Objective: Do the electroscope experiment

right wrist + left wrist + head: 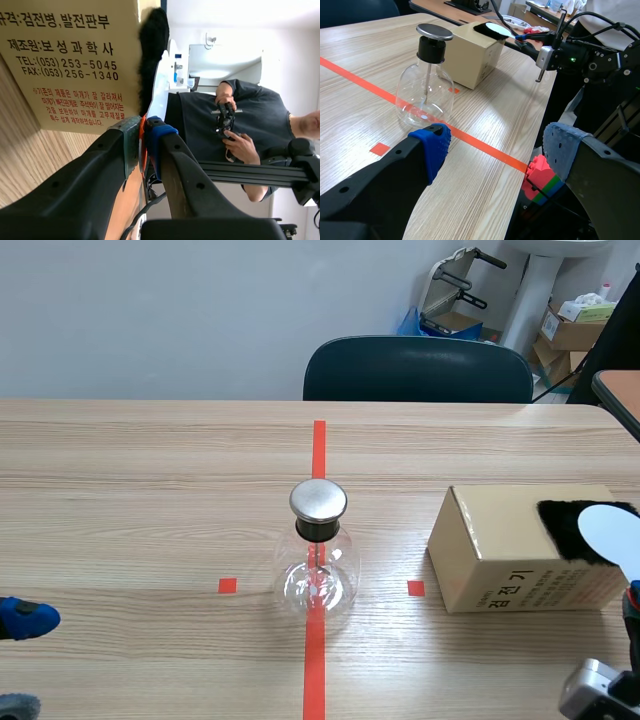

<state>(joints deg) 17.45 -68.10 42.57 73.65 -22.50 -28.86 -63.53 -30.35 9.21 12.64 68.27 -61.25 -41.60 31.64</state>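
Note:
The electroscope [318,558], a clear glass flask with a black stopper and a round metal cap [318,499], stands on the red tape line at the table's middle. To its right is a cardboard box [500,555] with black fur [565,525] on top. A white disc paddle [610,532] is held against the fur. My right gripper [144,129] is shut on the paddle's orange-red handle, with the disc [161,85] ahead of the fingers. My left gripper [497,145] stands open at the near left edge, with the flask [424,87] ahead of it and nothing between its fingers.
A dark chair [418,370] stands at the table's far side. A person [250,125] in a dark shirt stands beyond the box. Coloured blocks [542,177] sit below the table's near edge. Boxes [575,325] are stacked at the back right.

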